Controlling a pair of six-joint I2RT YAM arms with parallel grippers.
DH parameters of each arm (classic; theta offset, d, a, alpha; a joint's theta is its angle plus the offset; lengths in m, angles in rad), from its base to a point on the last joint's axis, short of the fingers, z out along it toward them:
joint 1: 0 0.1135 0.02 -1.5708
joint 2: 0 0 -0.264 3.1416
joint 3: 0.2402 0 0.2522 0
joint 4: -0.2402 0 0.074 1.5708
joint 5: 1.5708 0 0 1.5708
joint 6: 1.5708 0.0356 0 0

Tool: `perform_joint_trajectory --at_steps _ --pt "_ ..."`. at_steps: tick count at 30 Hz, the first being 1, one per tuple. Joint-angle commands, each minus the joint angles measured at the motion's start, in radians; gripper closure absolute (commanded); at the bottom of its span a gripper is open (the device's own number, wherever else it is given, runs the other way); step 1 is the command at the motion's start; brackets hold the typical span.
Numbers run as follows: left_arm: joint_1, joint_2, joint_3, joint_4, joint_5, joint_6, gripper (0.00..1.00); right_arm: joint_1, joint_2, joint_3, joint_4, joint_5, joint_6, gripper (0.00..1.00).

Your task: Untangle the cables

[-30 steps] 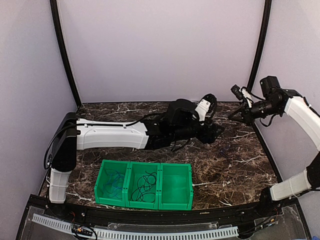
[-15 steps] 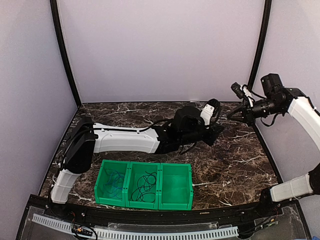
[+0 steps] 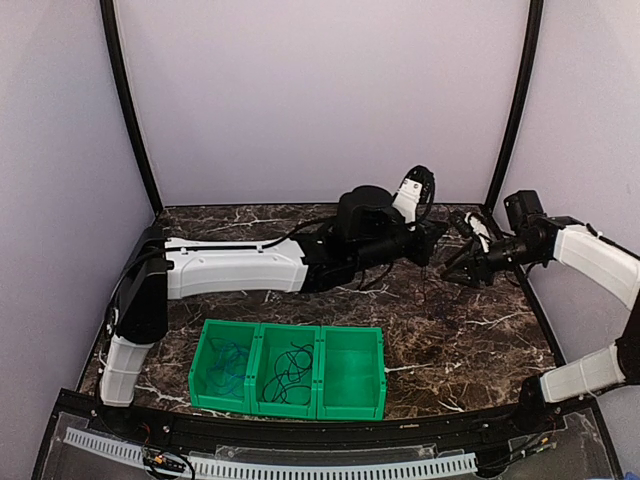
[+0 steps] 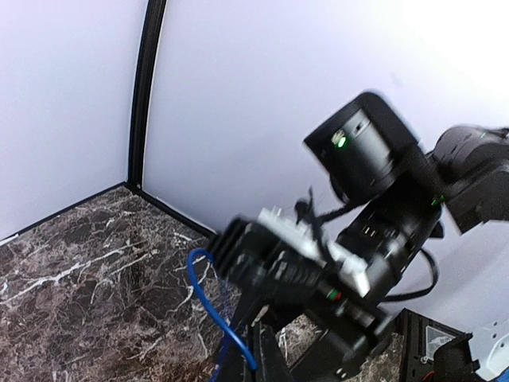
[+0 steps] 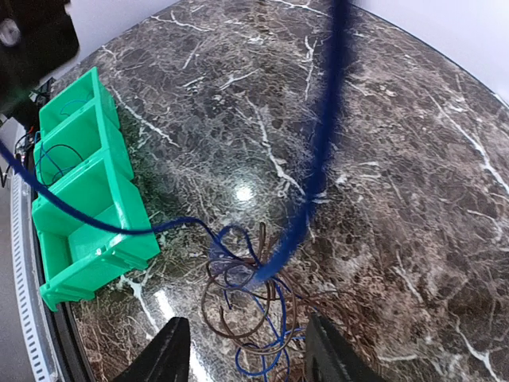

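Note:
In the right wrist view a tangle of thin brown and blue cables lies on the marble table. One blue cable rises out of it, blurred, toward the camera. My right gripper hangs open above the tangle, with nothing between its fingers. In the left wrist view my left gripper is shut on a loop of the blue cable. From above, the left gripper and the right gripper sit close together, right of centre.
A row of three green bins stands at the near middle. Its left bin holds a blue cable, its middle bin a black cable, and its right bin nothing. The left arm stretches across the table. Black frame posts flank the back.
The left gripper closed on the blue cable and lifted slightly. The right gripper opened and swung down and left, close to the left gripper.

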Motion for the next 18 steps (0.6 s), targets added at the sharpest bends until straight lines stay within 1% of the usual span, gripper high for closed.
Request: perform_joint_trajectory --at_steps 1,5,10,11,13,18 --pt "0.002 -0.129 0.004 0.065 -0.016 -0.017 1.0 0.001 0.046 -0.053 0.097 -0.093 -0.04 0.46" --pt "0.002 -0.145 0.022 0.07 -0.01 -0.023 1.0 0.002 0.097 -0.061 0.149 -0.063 -0.031 0.38" --pt "0.002 -0.177 0.027 0.09 -0.008 -0.037 1.0 0.005 0.183 -0.066 0.214 -0.026 -0.008 0.35" --pt "0.003 -0.18 0.032 0.091 -0.006 -0.038 1.0 0.006 0.207 -0.062 0.221 -0.015 -0.001 0.37" --pt "0.002 -0.189 0.041 0.091 -0.002 -0.036 1.0 0.007 0.26 -0.044 0.222 0.006 0.011 0.49" --pt "0.001 -0.212 0.09 0.061 0.007 0.011 1.0 0.006 0.381 -0.014 0.218 0.072 0.055 0.7"
